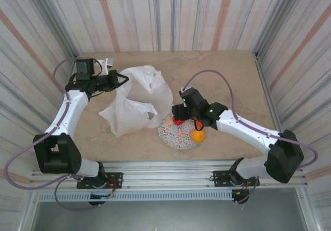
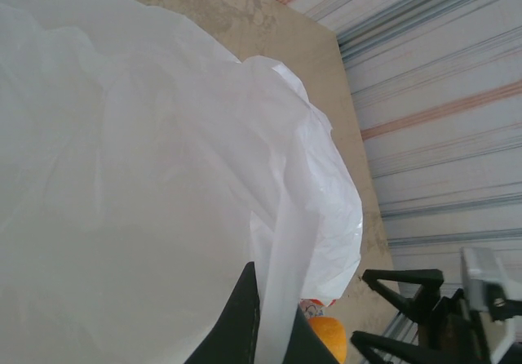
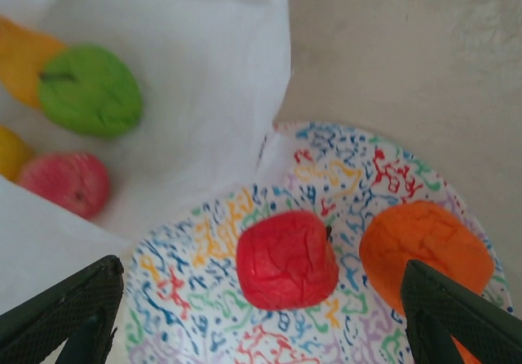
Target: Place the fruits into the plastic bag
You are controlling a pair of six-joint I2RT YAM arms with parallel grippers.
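A white plastic bag point(image 1: 137, 99) lies on the table's left half, its mouth facing the speckled plate point(image 1: 173, 135). My left gripper point(image 1: 120, 79) is shut on a strip of the bag's edge point(image 2: 285, 299) at the back left, holding it up. A red fruit point(image 3: 287, 259) and an orange fruit point(image 3: 424, 250) rest on the plate point(image 3: 204, 282). My right gripper point(image 1: 182, 113) hovers open over the plate, its fingers point(image 3: 61, 315) wide on either side of the red fruit point(image 1: 178, 121). Inside the bag I see a green fruit point(image 3: 90, 91), a pink fruit point(image 3: 65, 183) and two yellow-orange ones.
The orange fruit point(image 1: 197, 135) sits at the plate's near right rim. Striped walls enclose the table on three sides. Bare marbled tabletop stretches to the right and back of the plate.
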